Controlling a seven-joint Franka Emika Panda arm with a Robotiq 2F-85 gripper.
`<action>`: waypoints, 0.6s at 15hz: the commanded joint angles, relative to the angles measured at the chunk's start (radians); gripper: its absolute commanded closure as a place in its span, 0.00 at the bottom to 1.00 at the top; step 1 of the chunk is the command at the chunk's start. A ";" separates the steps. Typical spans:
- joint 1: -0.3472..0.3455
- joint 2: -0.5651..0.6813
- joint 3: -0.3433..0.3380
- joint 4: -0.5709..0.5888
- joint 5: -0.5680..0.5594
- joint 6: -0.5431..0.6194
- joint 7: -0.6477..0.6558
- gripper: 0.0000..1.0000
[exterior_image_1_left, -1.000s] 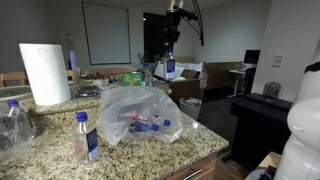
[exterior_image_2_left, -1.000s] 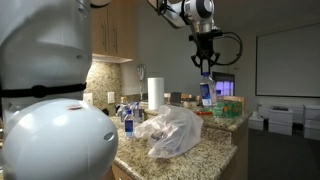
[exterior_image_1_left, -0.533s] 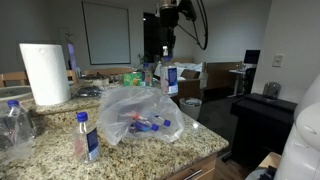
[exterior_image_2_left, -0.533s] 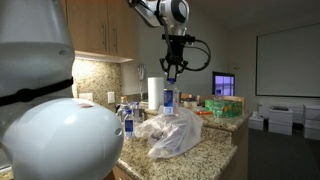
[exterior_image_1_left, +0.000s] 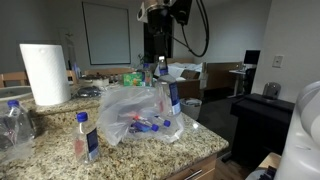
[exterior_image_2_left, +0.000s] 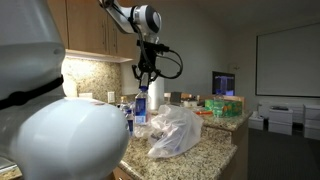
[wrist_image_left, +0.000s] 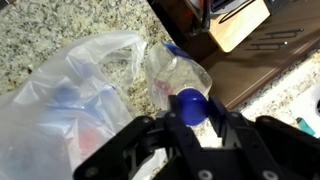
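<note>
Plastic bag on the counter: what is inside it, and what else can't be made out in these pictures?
- Contents of the plastic bag: in one exterior view the crinkled film blurs them; in the other, clear bottles with blue caps show.
- Label of the bottle in the gripper: too small in the exterior views, seen cap-first in the wrist view.
- Counter: partly hidden behind a blurred white robot shell in an exterior view.

Clear bottle (wrist_image_left: 180, 75) with a bright blue cap (wrist_image_left: 190, 103), in a black gripper (wrist_image_left: 190, 118). Cloudy, see-through white bag (wrist_image_left: 70, 110) with blue and red shapes showing through. Counter (exterior_image_1_left: 60, 150) of granite speckled beige, brown and black. Plain white paper towel roll (exterior_image_1_left: 44, 73). Small bottle (exterior_image_1_left: 86, 137), clear, with blue cap and blue label. Cabinets (exterior_image_2_left: 100, 30) of warm light brown wood.
</note>
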 joint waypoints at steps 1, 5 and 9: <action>0.052 -0.007 0.045 -0.117 0.009 0.152 -0.031 0.89; 0.081 0.023 0.108 -0.228 -0.081 0.472 0.008 0.89; 0.073 0.058 0.136 -0.308 -0.238 0.779 0.045 0.89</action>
